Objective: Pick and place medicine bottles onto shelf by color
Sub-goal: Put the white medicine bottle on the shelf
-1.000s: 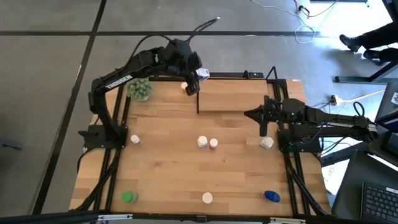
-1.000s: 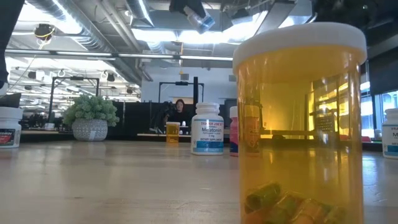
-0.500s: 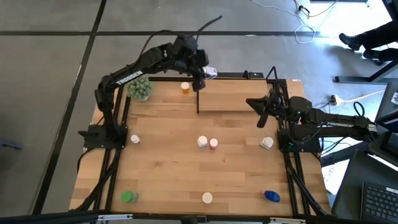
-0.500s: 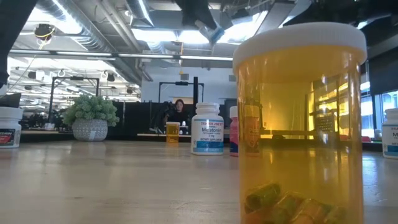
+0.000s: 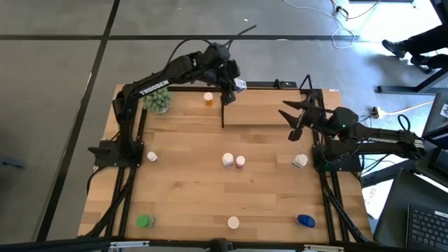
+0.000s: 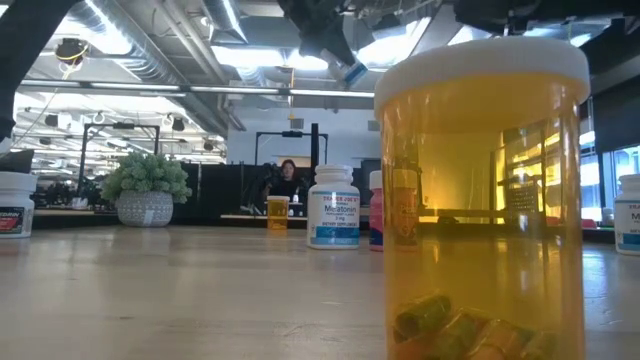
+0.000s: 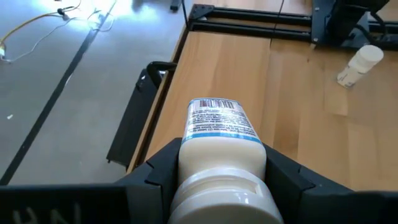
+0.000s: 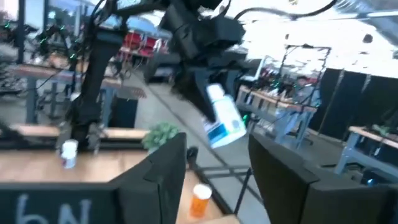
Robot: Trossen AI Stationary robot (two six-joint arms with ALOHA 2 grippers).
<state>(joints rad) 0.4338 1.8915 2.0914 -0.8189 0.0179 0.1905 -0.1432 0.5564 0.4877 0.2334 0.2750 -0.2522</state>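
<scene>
Left wrist view showed your left gripper clamped on a white medicine bottle, carried high over the far edge of the surface near the shelf; your right gripper hung empty, fingers parted, beside the shelf; next, you needed to bring the right gripper up to the bottle to take it from the left.

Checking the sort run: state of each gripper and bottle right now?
left gripper: shut on white bottle, raised over the table's far edge
right gripper: open, empty, raised
orange bottle: upright, near plant
pink bottle: upright, beside white-capped bottle
green bottle: upright, near edge
blue bottle: near edge
</scene>
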